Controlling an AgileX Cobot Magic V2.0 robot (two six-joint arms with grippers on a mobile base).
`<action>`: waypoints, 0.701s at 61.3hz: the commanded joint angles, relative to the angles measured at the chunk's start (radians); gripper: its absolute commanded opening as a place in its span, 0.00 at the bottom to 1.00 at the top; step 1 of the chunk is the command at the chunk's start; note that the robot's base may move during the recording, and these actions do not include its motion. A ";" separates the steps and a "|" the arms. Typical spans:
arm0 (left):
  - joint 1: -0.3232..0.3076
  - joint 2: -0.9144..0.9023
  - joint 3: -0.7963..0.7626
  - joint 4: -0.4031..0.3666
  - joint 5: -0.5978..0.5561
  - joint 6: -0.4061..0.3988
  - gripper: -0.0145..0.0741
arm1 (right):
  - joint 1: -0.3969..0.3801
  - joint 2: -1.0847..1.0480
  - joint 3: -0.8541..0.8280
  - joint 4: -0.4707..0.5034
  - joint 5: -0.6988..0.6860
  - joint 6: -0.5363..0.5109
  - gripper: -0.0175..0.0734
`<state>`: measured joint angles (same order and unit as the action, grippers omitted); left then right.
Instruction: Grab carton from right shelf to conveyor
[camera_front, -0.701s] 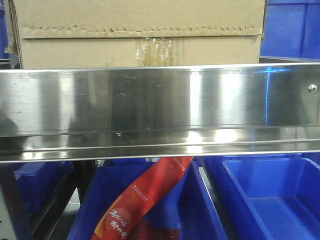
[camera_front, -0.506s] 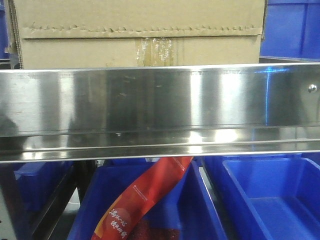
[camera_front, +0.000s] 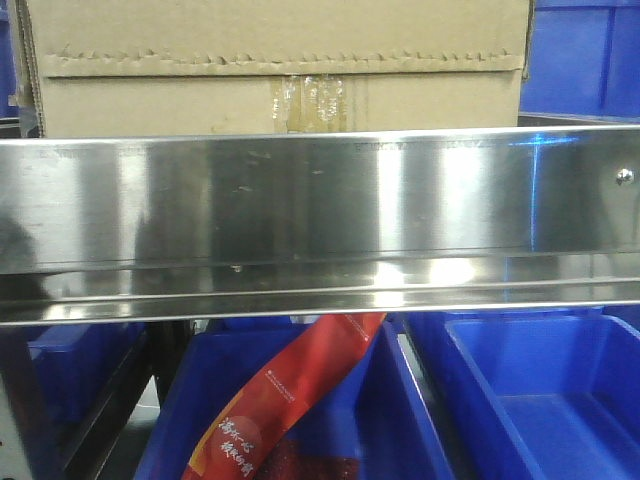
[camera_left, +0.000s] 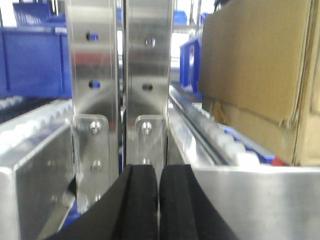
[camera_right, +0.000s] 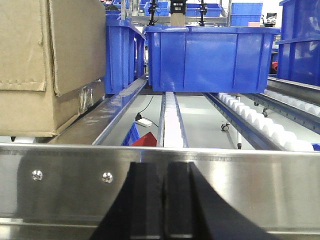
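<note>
Early stage: carton not yet grasped.
The carton sits on the right shelf; the conveyor is out of view. Left end effector and right end effector are clenched on nothing, one to each side of the carton. The shelf's raised steel front bars a low reach; blue bins and a red packet lie below.

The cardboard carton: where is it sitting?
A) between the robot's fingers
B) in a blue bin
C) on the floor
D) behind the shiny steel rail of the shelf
D: the front view shows the carton resting above and behind the shelf's stainless-steel rail, blue bins below it, and the wrist views show the left fingers and right fingers pressed together, holding nothing.
</note>
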<state>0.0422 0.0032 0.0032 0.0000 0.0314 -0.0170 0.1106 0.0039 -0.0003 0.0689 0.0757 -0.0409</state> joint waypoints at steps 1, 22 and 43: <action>-0.006 -0.003 -0.003 0.000 -0.054 0.007 0.18 | 0.001 -0.004 0.000 0.002 -0.026 -0.005 0.12; -0.006 -0.003 -0.044 -0.045 -0.040 0.007 0.18 | 0.001 -0.004 0.000 0.011 -0.186 -0.003 0.12; -0.006 0.077 -0.410 0.067 0.282 0.017 0.57 | 0.001 -0.004 -0.314 0.051 0.155 -0.003 0.25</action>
<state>0.0422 0.0361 -0.3224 0.0485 0.2491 -0.0126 0.1106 0.0000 -0.2299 0.1150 0.1750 -0.0409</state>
